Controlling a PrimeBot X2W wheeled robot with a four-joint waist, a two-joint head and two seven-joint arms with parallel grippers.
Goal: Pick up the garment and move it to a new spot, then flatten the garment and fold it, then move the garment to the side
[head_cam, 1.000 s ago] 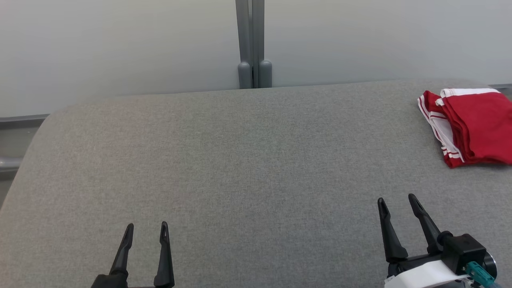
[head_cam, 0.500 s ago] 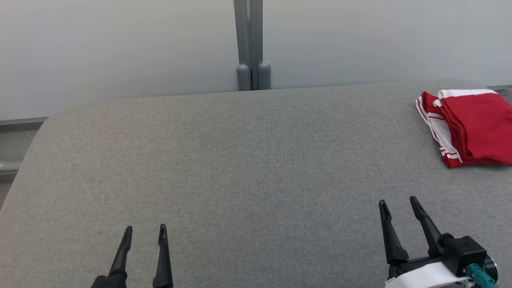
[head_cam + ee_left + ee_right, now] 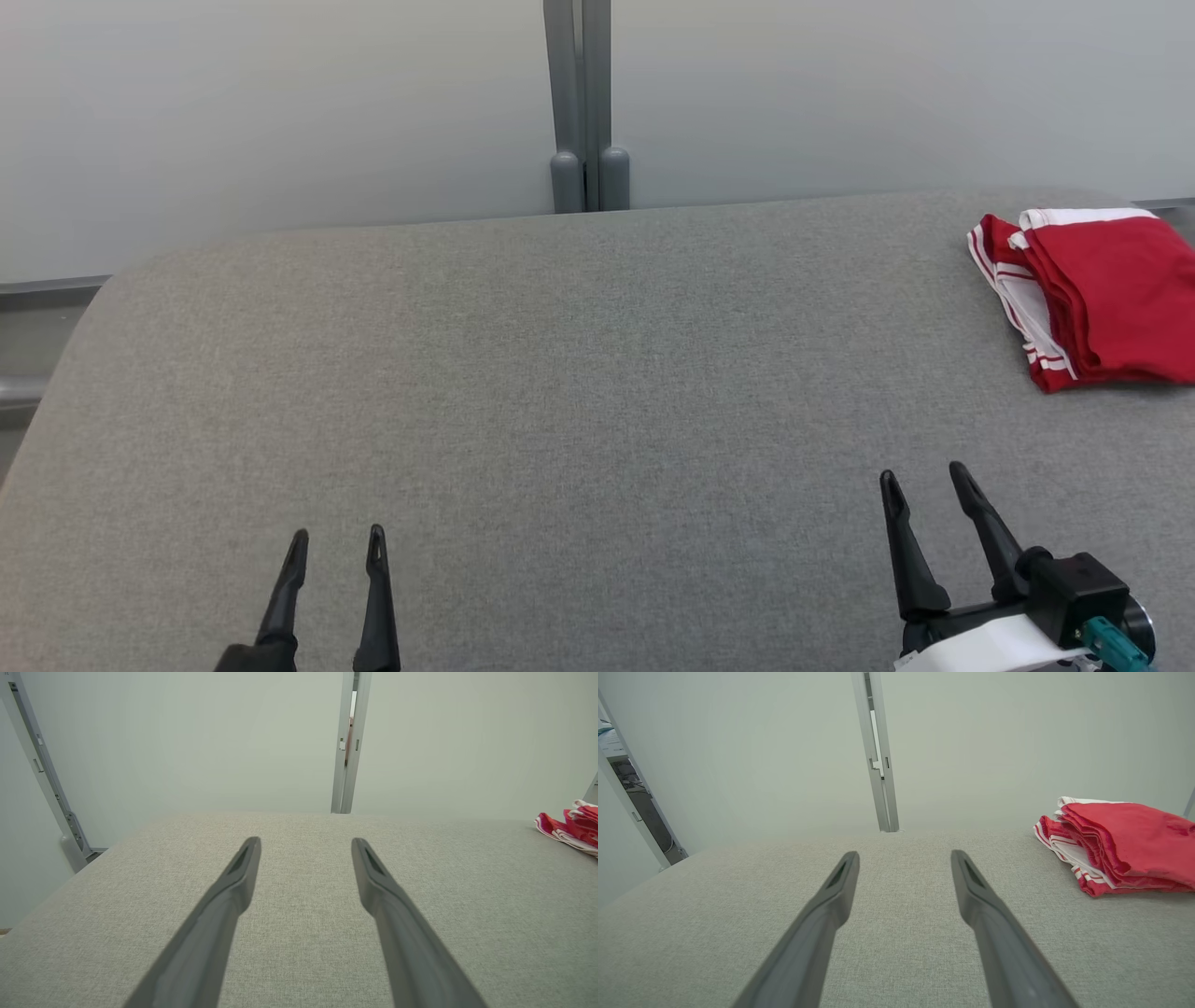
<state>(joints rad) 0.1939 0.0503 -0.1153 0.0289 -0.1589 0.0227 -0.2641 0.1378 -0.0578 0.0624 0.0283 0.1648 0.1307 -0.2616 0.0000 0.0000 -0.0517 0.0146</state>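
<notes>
The garment (image 3: 1097, 294) is red with white stripes and lies folded in a neat stack at the far right of the grey table (image 3: 579, 373). It also appears at the right edge as the garment (image 3: 567, 828) and larger as the garment (image 3: 1120, 847). My left gripper (image 3: 337, 546) hovers open over the near left of the table, nothing between its fingers. My right gripper (image 3: 924, 478) stands open at the near right, well short of the stack. Both pairs of fingers spread wide in the wrist views: left gripper (image 3: 306, 842), right gripper (image 3: 905, 856).
A pale wall panel with a grey vertical post (image 3: 579, 103) runs behind the table's far edge. The table's left corner is rounded, with a grey rail (image 3: 19, 387) beyond it. A gap at the left shows another room (image 3: 635, 793).
The right gripper has drawn back slightly toward me. The whole view has shifted a little, so the camera moved. The garment lies as before.
</notes>
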